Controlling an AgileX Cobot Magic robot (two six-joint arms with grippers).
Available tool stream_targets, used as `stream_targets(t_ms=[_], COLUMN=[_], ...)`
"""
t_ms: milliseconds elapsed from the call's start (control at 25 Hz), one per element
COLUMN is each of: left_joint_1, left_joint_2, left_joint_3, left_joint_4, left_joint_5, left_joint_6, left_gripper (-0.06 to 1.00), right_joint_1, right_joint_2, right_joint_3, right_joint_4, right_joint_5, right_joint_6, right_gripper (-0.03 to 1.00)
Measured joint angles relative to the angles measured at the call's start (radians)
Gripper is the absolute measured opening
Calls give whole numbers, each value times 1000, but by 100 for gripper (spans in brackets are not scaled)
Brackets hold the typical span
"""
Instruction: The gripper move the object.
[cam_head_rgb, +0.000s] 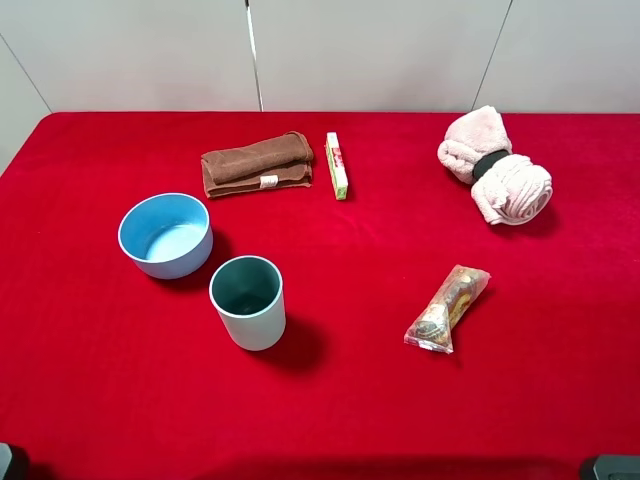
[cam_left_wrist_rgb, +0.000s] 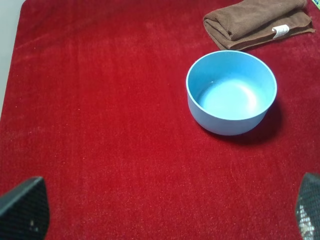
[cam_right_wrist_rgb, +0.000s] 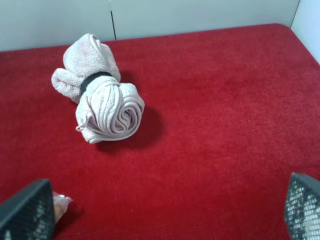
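The left end effector (cam_left_wrist_rgb: 160, 210) hangs above bare red worktop (cam_left_wrist_rgb: 100, 125) with its two dark fingertips (cam_left_wrist_rgb: 25, 207) spread far apart at the frame's corners, gripping nothing. Ahead of it sits a light blue bowl (cam_left_wrist_rgb: 231, 92), upright and empty, and past the bowl lies a folded brown towel (cam_left_wrist_rgb: 255, 22) with a small white label.

The right end effector (cam_right_wrist_rgb: 160, 210) is likewise spread wide, its fingers (cam_right_wrist_rgb: 27, 210) apart and empty over the worktop. A rolled pink towel (cam_right_wrist_rgb: 102, 102) bound by a black band lies ahead of it, and the corner of a clear snack packet (cam_right_wrist_rgb: 60, 205) shows just beside one finger.

From the high camera, only dark parts of the two arms show at the near corners. The object (cam_head_rgb: 337, 165), a slim light green box with red and white markings, lies flat near the far edge of the worktop, just beside the brown towel's right end and well apart from both end effectors. A grey-blue cup (cam_head_rgb: 248, 301) stands upright near the bowl, and the snack packet lies to the right, nearer than the pink towel.
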Motion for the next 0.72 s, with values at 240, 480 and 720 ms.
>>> stream_targets(t_ms=[240,480,720], left_joint_1=[0,0,0], left_joint_2=[0,0,0], left_joint_3=[0,0,0], left_joint_4=[0,0,0], left_joint_5=[0,0,0], left_joint_6=[0,0,0], left_gripper=[98,98,98], right_joint_1=[0,0,0], right_joint_2=[0,0,0], right_joint_3=[0,0,0], right_joint_4=[6,8,8], right_joint_5=[0,0,-1], right_joint_6=[0,0,0], right_gripper=[69,69,69])
